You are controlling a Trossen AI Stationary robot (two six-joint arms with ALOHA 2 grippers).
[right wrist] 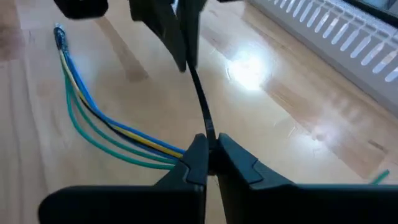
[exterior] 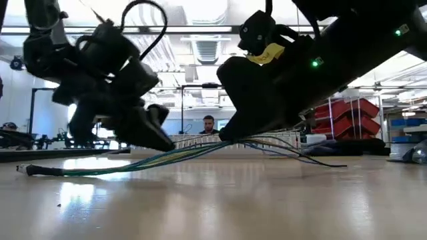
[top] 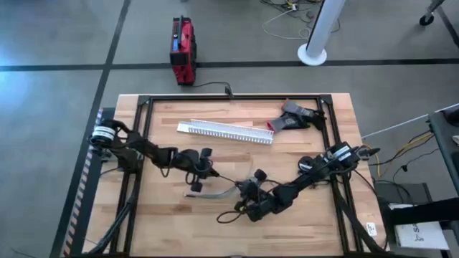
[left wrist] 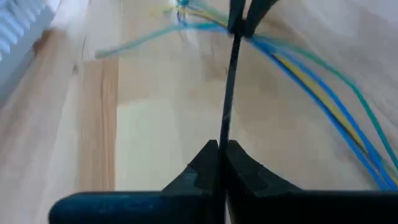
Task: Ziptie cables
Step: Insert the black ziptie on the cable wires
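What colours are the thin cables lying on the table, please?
The cables are blue, yellow and green, clearest in the right wrist view.

Wooden butcher-block table [top: 172, 215] bordered by a black metal frame [top: 237, 97]. A long white slotted channel [top: 225, 132] lies on the table's far half, slightly angled; the same channel appears at the edge of the right wrist view [right wrist: 336, 31]. Near the far right corner rests a pair of dark grey work gloves with a red end [top: 290, 119]. On the grey floor beyond the table stands a red and black box [top: 182, 50], with a white pole base [top: 313, 54] to its right. In the low view, a person [exterior: 209, 125] and red bins [exterior: 347, 113] occupy the background.
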